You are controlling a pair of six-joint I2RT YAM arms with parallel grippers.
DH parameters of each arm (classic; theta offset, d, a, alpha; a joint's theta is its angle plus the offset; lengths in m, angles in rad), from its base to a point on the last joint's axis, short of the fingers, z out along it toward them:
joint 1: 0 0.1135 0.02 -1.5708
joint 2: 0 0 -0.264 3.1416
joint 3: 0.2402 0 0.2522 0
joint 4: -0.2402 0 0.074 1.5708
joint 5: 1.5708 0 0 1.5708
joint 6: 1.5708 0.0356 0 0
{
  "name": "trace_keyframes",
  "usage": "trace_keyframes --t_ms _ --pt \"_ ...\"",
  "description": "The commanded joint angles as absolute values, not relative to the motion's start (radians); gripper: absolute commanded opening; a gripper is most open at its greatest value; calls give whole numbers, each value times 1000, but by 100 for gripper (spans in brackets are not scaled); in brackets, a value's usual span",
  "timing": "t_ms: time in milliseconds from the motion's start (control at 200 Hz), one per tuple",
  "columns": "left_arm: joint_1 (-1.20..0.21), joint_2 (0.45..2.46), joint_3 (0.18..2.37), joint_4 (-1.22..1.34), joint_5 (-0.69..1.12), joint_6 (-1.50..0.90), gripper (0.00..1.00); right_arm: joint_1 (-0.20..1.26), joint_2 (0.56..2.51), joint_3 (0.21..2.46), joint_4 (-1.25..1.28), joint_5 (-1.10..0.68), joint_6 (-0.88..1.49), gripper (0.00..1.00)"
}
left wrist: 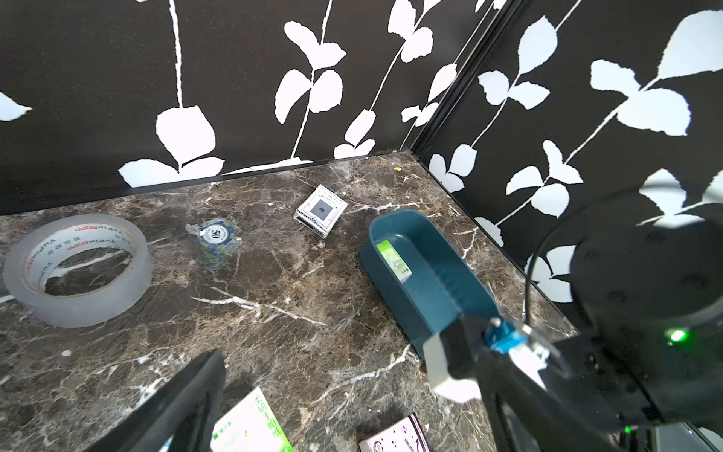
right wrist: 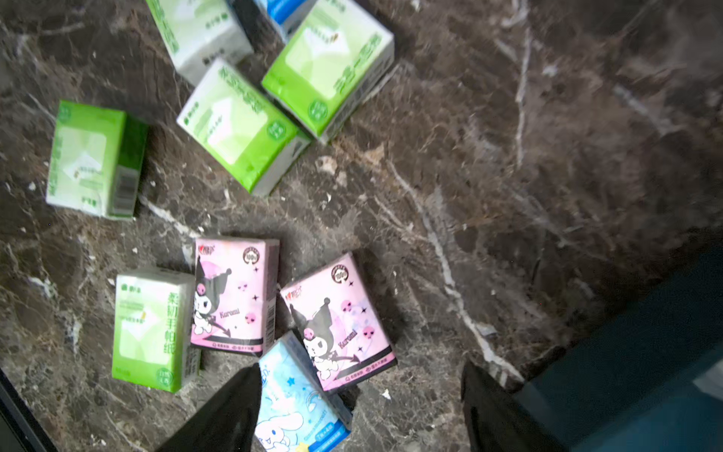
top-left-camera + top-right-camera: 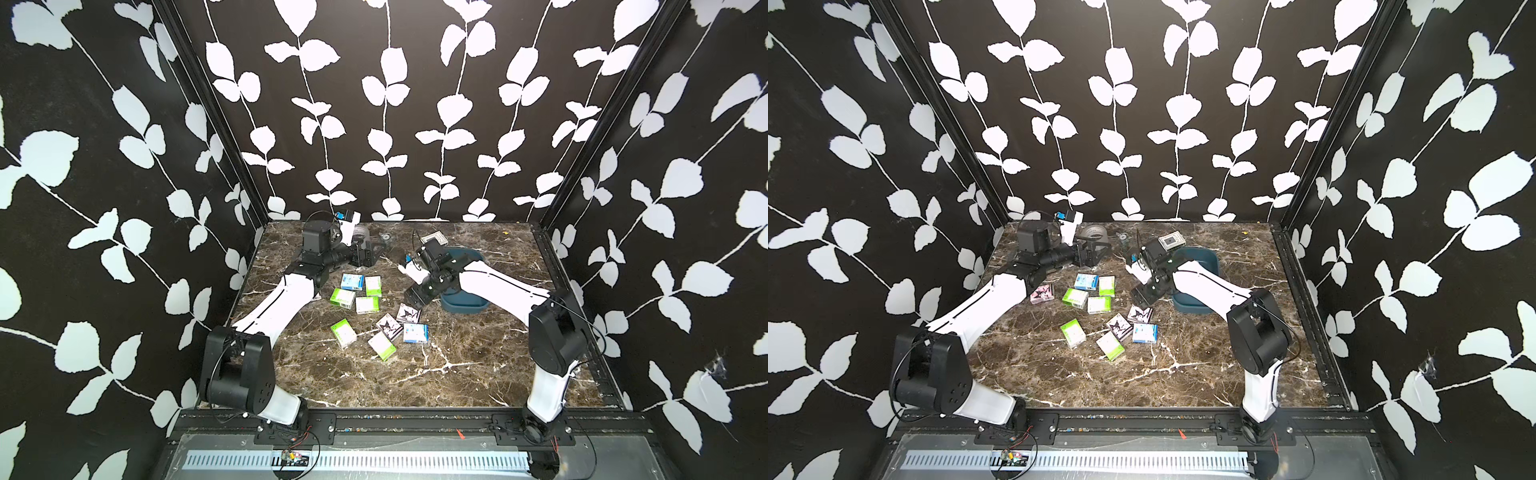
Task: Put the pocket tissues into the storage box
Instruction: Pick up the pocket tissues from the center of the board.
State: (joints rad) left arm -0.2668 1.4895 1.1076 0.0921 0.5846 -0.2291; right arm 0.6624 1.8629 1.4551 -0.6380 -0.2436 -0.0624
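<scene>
Several pocket tissues lie loose mid-table: green packs (image 3: 343,297), blue packs (image 3: 352,281) and pink cartoon packs (image 3: 389,326). Another pink pack (image 3: 1042,292) sits beside my left forearm. The teal storage box (image 3: 463,307) stands at the right, partly under my right arm, and a green pack (image 1: 393,260) leans inside it. My right gripper (image 2: 358,399) hovers open over the table beside the box. A blue pack (image 2: 297,395) lies just inside one finger, apart from the other. My left gripper (image 1: 352,411) is open and empty near the back, with a green pack (image 1: 250,426) below it.
A clear tape roll (image 1: 78,270), a wrapped stack of poker chips (image 1: 215,242) and a white packet with a grey square (image 1: 321,209) sit along the back wall. Patterned walls close in the back and both sides. The black rail (image 3: 415,424) runs along the front edge.
</scene>
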Motion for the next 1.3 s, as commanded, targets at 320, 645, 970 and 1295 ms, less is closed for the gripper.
trace_keyframes --t_ms 320,645,970,1295 --pt "-268 1474 1129 85 558 -221 99 707 1924 1380 -585 -280 -95 81" --pt "-268 1462 1141 38 540 -176 99 712 2009 1474 -620 -220 -143 80" --pt "-268 1454 1129 29 531 -158 99 712 2038 1491 -622 -210 -141 80" --pt "-267 1450 1124 21 526 -147 99 720 2083 1536 -634 -212 -149 76"
